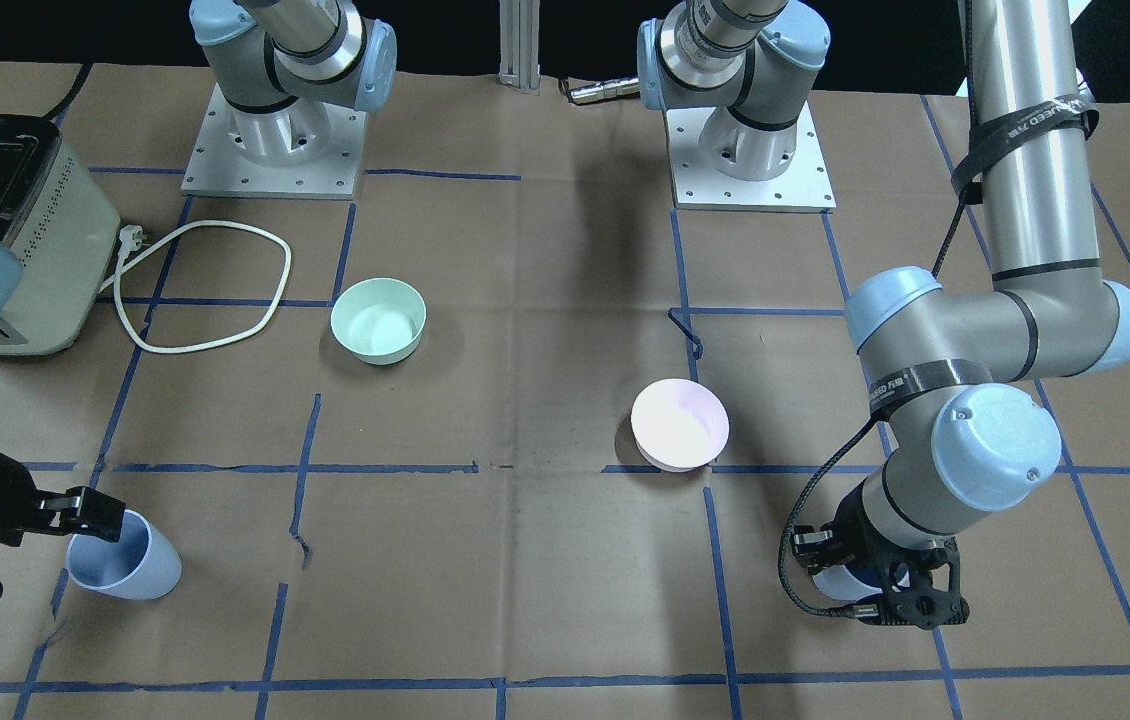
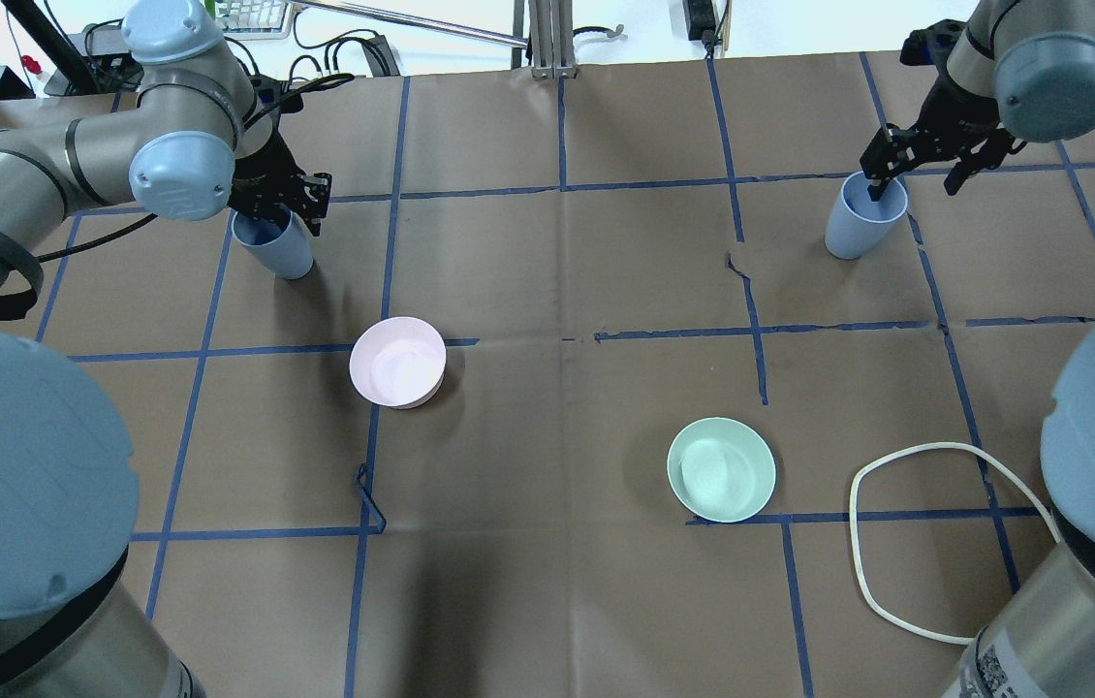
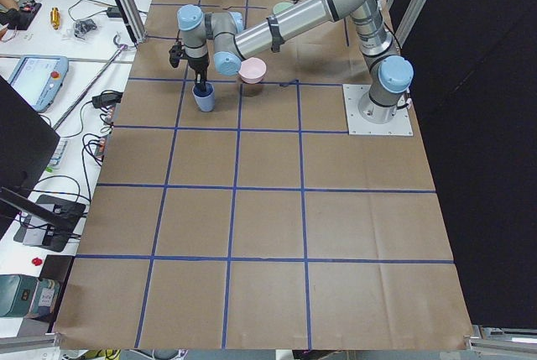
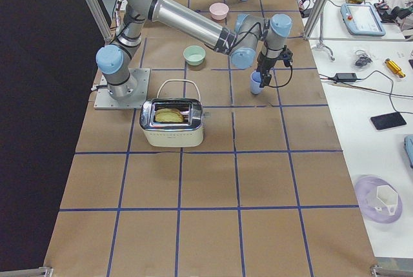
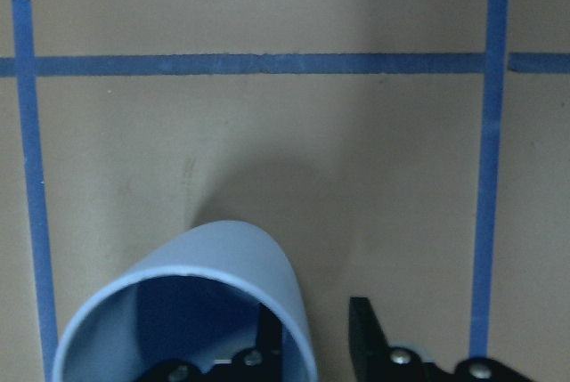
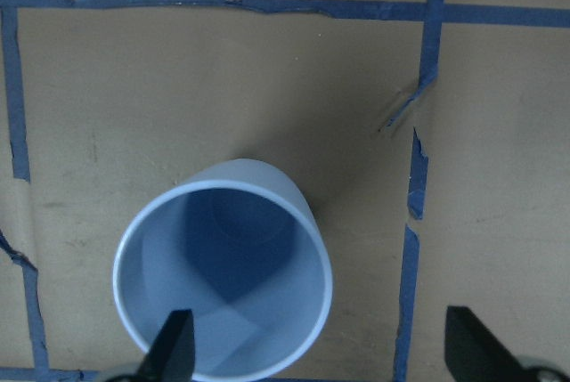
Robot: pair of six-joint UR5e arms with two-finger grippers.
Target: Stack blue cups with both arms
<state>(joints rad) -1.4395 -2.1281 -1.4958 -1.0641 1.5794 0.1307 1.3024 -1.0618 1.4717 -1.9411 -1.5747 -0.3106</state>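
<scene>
My left gripper has one finger inside the left cup and one just outside, with the thin wall between them. I see a little gap on the outside, so the fingers are apart and not squeezing. My right gripper is wide apart. One finger is above the right cup's opening and the other is far out over the table. Both cups stand on the table, well apart, one on each side. I think the right cup could get pushed over when that far finger comes in, because one side gets touched first. A pinch on one thin wall may also let a cup slip or hang crooked. A crooked cup would bump the other cup's rim and not go in. The pink bowl and green bowl sit nearer my base, so a low swing might hit them.
</scene>
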